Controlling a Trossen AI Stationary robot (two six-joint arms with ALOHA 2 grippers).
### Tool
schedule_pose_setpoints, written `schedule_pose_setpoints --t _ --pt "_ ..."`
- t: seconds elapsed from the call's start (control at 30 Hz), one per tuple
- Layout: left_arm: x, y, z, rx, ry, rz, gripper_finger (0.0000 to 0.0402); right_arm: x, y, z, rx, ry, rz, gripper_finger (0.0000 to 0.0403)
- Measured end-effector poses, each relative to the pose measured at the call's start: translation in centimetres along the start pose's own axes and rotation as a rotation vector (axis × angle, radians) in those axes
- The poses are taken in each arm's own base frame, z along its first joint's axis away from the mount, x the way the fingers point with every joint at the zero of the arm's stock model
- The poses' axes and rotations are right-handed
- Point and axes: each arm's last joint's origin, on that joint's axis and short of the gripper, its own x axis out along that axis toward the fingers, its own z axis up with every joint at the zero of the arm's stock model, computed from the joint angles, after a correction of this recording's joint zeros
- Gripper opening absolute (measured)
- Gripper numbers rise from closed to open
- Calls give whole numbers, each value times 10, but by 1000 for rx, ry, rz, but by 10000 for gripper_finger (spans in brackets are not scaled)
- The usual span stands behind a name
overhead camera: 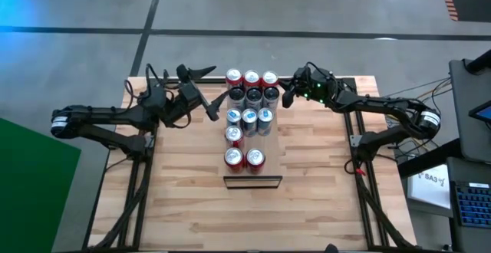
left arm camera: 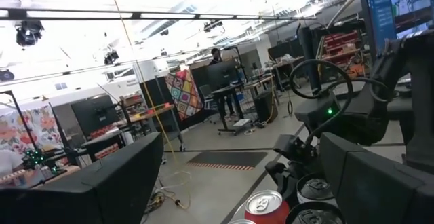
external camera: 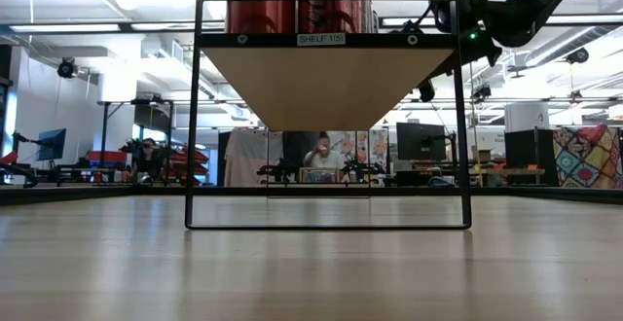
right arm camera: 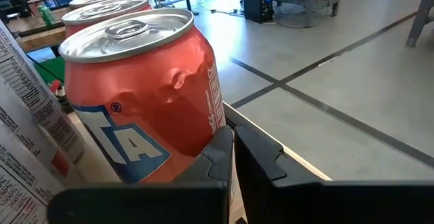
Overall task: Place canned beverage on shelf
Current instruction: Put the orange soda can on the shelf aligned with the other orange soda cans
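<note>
You've got the shelf raised on the planked counter, carrying twelve upright cans: three rows of three, one single, then a pair.

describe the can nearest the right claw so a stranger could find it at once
Start at the long light-wood shelf in the table's middle and go to its far end, where three red cans stand in a row. Take the red can at the right end, beside the shut right claw; in front of it stand dark cans.

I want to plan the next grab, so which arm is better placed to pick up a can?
Probably left: the left claw stands open beside the cans on the shelf, while the right claw is shut.
</note>
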Motion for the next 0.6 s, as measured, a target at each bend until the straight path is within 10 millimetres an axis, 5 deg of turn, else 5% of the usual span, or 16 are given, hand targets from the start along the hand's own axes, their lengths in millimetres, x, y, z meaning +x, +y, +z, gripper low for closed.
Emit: schedule_pose_setpoints --t 0.6 --pt "-1 -3 -1 0 9 -13 366 -9 11 10 -4 -49 30 9"
